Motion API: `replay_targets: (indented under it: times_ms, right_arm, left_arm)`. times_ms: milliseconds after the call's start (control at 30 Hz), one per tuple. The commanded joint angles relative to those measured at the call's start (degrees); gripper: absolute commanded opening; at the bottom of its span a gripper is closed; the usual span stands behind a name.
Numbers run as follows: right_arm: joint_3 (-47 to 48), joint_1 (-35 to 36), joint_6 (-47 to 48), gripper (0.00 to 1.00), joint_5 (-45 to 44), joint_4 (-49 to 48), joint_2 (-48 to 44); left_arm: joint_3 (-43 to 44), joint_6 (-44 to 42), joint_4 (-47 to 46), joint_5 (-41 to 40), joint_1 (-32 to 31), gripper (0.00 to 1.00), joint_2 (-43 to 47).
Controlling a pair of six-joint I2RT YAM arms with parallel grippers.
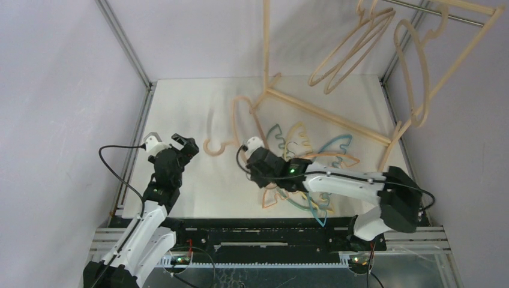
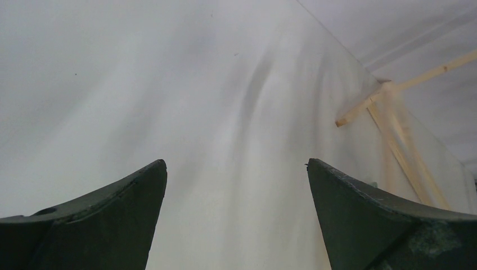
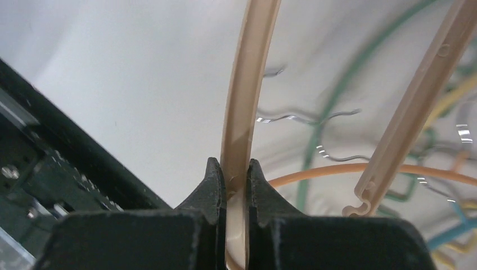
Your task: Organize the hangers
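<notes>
Pick-up step. My right gripper (image 3: 237,169) is clamped on the beige hanger (image 3: 246,90), which stands between its fingertips. The orange hanger (image 3: 349,166) lies beyond them. My left gripper (image 2: 236,166) is spread wide and holds nothing. Next, in my judgement: lift towards the rack (image 1: 327,115).

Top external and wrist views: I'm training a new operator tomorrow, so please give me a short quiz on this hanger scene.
1. True or false: the left gripper is shut on a hanger.
2. What does the right gripper clamp? A) a beige hanger; B) an orange hanger; C) the rack's metal rod.
3. Short answer: where do the thin coloured hangers lie?
Key: 1 false, it is open and empty. 2 A. 3 On the table, in a tangled heap beside the right arm.
</notes>
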State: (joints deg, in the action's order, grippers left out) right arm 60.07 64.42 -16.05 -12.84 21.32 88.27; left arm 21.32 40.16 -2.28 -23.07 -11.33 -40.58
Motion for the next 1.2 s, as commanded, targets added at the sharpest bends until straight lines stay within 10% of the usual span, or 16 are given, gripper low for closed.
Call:
replay_targets:
  times_ms: [0, 667, 1167]
  right_arm:
    - [3.8, -2.5, -1.2, 0.0, -4.8, -0.8, -9.1]
    - [20.7, -8.1, -5.3, 0.0, -27.6, -34.8, -3.8]
    - [30.8, -24.4, -11.9, 0.0, -27.0, -34.2, 3.9]
  left_arm:
    - [0.1, 0.7, -0.6, -0.9, 0.3, 1.0, 0.3]
    - [0.0, 0.7, -1.1, 1.9, 0.3, 1.0, 0.6]
    - [0.2, 0.9, -2.5, 3.0, 0.3, 1.0, -2.1]
